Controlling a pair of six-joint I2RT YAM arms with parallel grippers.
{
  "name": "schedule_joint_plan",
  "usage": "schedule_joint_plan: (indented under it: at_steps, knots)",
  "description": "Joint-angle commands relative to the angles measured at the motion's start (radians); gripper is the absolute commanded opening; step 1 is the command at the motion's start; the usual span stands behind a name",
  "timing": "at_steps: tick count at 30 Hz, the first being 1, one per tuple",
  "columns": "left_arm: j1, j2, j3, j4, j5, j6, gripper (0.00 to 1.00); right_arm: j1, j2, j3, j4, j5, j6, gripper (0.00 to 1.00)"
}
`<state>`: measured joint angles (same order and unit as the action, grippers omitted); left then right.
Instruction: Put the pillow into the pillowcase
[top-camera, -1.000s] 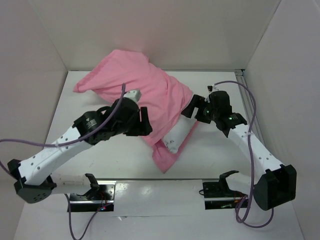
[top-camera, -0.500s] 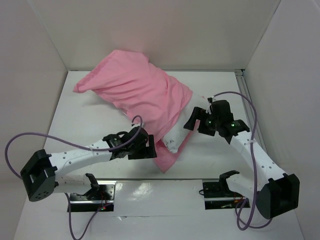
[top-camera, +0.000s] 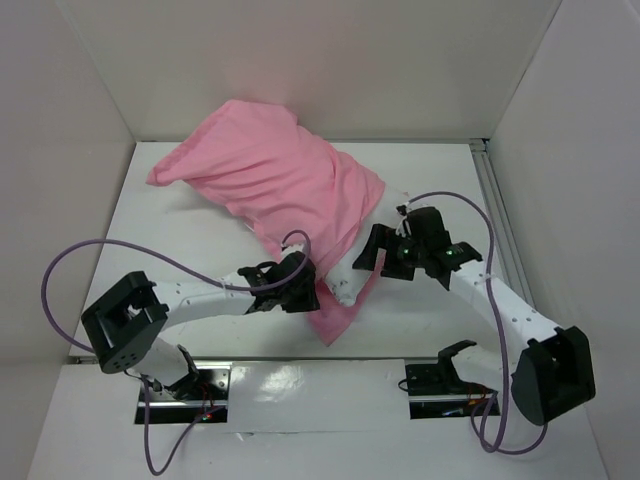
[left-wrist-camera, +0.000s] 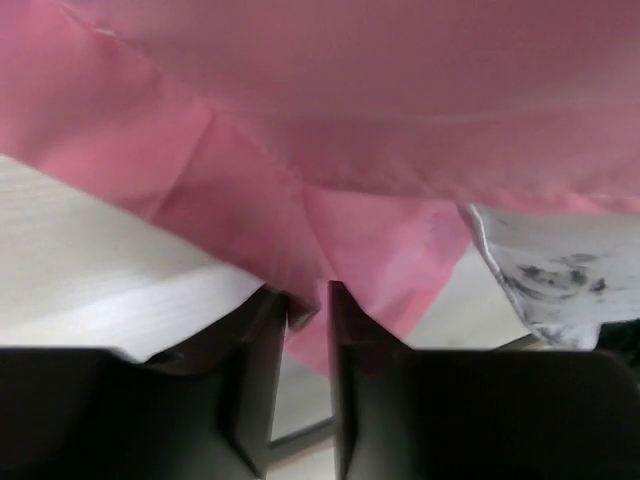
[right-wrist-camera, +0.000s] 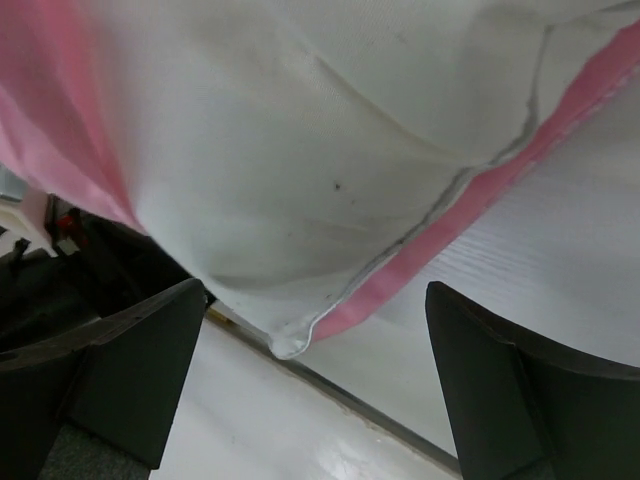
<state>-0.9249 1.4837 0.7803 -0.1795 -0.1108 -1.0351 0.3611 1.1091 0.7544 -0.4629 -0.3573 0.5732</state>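
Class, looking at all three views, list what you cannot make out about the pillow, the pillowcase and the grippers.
- Pillow: in the top view only a strip along the right side of the pink cloth shows; the pillowcase covers the rest.
- Left gripper: in the left wrist view it is unclear whether it pinches the pink cloth; in the top view its own body hides the fingertips.
- Pillowcase opening: in the right wrist view the frame edges cut it off.
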Motion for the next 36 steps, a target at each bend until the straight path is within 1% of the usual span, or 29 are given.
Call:
schedule_joint_plan:
  at_steps: [1, 2, 3, 4, 6, 7, 9, 10, 11, 12, 14, 17, 18, 19, 20, 21, 22, 24, 25, 26, 28, 29, 30, 31, 32, 33, 34, 36]
  knots:
    - [0.000, 0.000, 0.045, 0.029, -0.050, -0.010, 0.33, 0.035, 0.058, -0.033, 0.136, -0.025, 0.030, 0.96]
    - [0.000, 0.000, 0.045, 0.017, -0.062, -0.010, 0.21, 0.035, 0.073, -0.043, 0.154, -0.025, 0.030, 0.94]
    - [0.000, 0.000, 0.045, 0.017, -0.063, -0.010, 0.07, 0.050, 0.092, -0.043, 0.171, -0.025, 0.030, 0.91]
    - [0.000, -0.010, 0.045, 0.006, -0.063, -0.010, 0.00, 0.065, 0.130, -0.043, 0.190, -0.016, 0.030, 0.77]
    - [0.000, -0.029, 0.056, 0.006, -0.063, 0.001, 0.00, 0.079, 0.173, -0.043, 0.243, -0.016, 0.030, 0.60]
    - [0.000, -0.040, 0.056, 0.006, -0.072, 0.001, 0.00, 0.093, 0.213, -0.032, 0.265, -0.026, 0.030, 0.40]
    - [0.000, -0.088, 0.056, 0.015, -0.072, 0.023, 0.00, 0.104, 0.248, -0.004, 0.309, -0.026, 0.030, 0.18]
    - [0.000, -0.105, 0.056, 0.015, -0.081, 0.023, 0.00, 0.104, 0.248, 0.012, 0.310, -0.026, 0.030, 0.11]
    - [0.000, -0.132, 0.056, 0.015, -0.092, 0.033, 0.00, 0.104, 0.262, 0.035, 0.310, -0.026, 0.019, 0.00]
    - [0.000, -0.144, 0.056, 0.006, -0.092, 0.033, 0.00, 0.104, 0.262, 0.087, 0.293, -0.013, 0.007, 0.00]
    - [0.000, -0.167, 0.065, -0.014, -0.101, 0.043, 0.00, 0.104, 0.275, 0.127, 0.271, -0.012, 0.007, 0.00]
    - [0.000, -0.224, 0.074, -0.014, -0.073, 0.062, 0.00, 0.104, 0.275, 0.152, 0.309, -0.023, 0.022, 0.00]
    - [0.000, -0.236, 0.097, -0.003, -0.044, 0.076, 0.00, 0.104, 0.275, 0.222, 0.332, -0.040, 0.022, 0.00]
    - [-0.009, -0.256, 0.117, -0.003, -0.024, 0.086, 0.00, 0.093, 0.297, 0.291, 0.317, -0.040, -0.001, 0.00]
    - [-0.009, -0.257, 0.143, 0.008, 0.002, 0.086, 0.00, 0.093, 0.346, 0.377, 0.263, -0.070, -0.016, 0.00]
    - [-0.009, -0.272, 0.208, 0.024, 0.058, 0.104, 0.00, 0.082, 0.371, 0.569, 0.241, -0.086, -0.036, 0.00]
    - [-0.009, -0.290, 0.247, 0.025, 0.072, 0.134, 0.00, 0.082, 0.402, 0.661, 0.219, -0.086, -0.065, 0.00]
    - [-0.009, -0.309, 0.357, 0.015, 0.072, 0.176, 0.00, 0.093, 0.411, 0.834, 0.196, -0.097, -0.075, 0.00]
    - [-0.009, -0.319, 0.384, 0.000, 0.072, 0.206, 0.00, 0.104, 0.411, 0.852, 0.196, -0.097, -0.084, 0.00]
    - [-0.009, -0.342, 0.402, -0.011, 0.072, 0.222, 0.00, 0.104, 0.382, 0.843, 0.196, -0.097, -0.084, 0.00]
    - [0.000, -0.362, 0.412, -0.011, 0.063, 0.233, 0.00, 0.137, 0.348, 0.702, 0.251, -0.088, -0.058, 0.00]
    - [0.000, -0.362, 0.395, -0.011, 0.080, 0.213, 0.00, 0.147, 0.338, 0.630, 0.269, -0.077, -0.044, 0.00]
    - [0.000, -0.376, 0.364, 0.027, 0.147, 0.192, 0.00, 0.157, 0.337, 0.556, 0.311, -0.089, -0.027, 0.00]
    - [0.000, -0.387, 0.347, 0.061, 0.181, 0.173, 0.00, 0.171, 0.347, 0.417, 0.335, -0.100, -0.007, 0.00]
    - [0.000, -0.387, 0.334, 0.096, 0.215, 0.137, 0.00, 0.171, 0.374, 0.348, 0.378, -0.109, 0.035, 0.00]
    - [-0.009, -0.387, 0.321, 0.132, 0.261, 0.121, 0.00, 0.185, 0.391, 0.286, 0.467, -0.109, 0.062, 0.00]
    - [-0.009, -0.398, 0.312, 0.171, 0.275, 0.121, 0.00, 0.185, 0.412, 0.205, 0.505, -0.123, 0.082, 0.00]
    - [-0.009, -0.398, 0.327, 0.172, 0.289, 0.118, 0.00, 0.194, 0.470, 0.175, 0.546, -0.135, 0.108, 0.00]
